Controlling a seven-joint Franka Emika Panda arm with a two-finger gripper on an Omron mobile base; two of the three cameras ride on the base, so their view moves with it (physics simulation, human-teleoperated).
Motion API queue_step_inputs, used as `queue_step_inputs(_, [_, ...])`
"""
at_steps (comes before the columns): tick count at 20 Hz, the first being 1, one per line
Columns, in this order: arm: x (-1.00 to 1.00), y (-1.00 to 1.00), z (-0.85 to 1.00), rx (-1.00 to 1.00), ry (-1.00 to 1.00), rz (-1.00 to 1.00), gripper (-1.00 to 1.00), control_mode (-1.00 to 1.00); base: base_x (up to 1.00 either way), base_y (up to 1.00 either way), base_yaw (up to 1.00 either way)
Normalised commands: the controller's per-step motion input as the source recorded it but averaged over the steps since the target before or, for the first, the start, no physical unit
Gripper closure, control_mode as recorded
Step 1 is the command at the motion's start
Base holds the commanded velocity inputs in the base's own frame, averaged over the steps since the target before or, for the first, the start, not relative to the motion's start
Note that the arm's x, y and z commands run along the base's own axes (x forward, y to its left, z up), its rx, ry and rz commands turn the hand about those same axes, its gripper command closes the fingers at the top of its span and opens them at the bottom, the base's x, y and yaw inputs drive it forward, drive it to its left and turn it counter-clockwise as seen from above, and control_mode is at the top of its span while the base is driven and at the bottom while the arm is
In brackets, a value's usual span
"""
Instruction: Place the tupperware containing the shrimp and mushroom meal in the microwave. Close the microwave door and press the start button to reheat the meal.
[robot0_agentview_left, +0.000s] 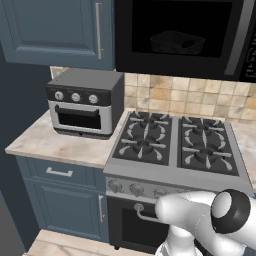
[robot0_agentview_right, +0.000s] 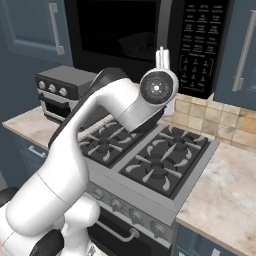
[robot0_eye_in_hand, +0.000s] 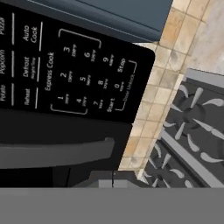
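Flat, even rendered light is falling across the kitchen, leaving the marble countertop (robot0_agentview_left: 50, 142) pale and the stove (robot0_agentview_left: 175, 145) grates crisp with only faint shadows. The microwave (robot0_agentview_left: 180, 35) cavity is sitting in deep gloom, its contents barely showing through. Soft highlights are gleaming on the white arm (robot0_agentview_right: 100, 120). The hand view is looking slightly soft, its keypad (robot0_eye_in_hand: 83, 74) lettering blurring.

The tub (robot0_agentview_left: 176, 43) sits in the microwave (robot0_agentview_left: 150, 60) above the stove (robot0_agentview_left: 175, 145). The small oven (robot0_agentview_left: 82, 102) stands on the counter (robot0_agentview_left: 45, 142) at the stove's nine o'clock (under a cabinet (robot0_agentview_left: 55, 30)).
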Motion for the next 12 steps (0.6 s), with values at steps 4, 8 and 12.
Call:
queue_step_inputs(4, [0.21, -0.04, -0.14, 0.00, -0.02, 0.00, 1.00, -1.00, 0.00, 0.00, 0.00])
queue_step_inputs(8, [0.21, -0.06, -0.17, 0.00, -0.01, 0.00, 1.00, -1.00, 0.00, 0.00, 0.00])
queue_step_inputs(12, [0.18, -0.12, -0.13, 0.00, -0.02, 0.00, 1.00, -1.00, 0.00, 0.00, 0.00])
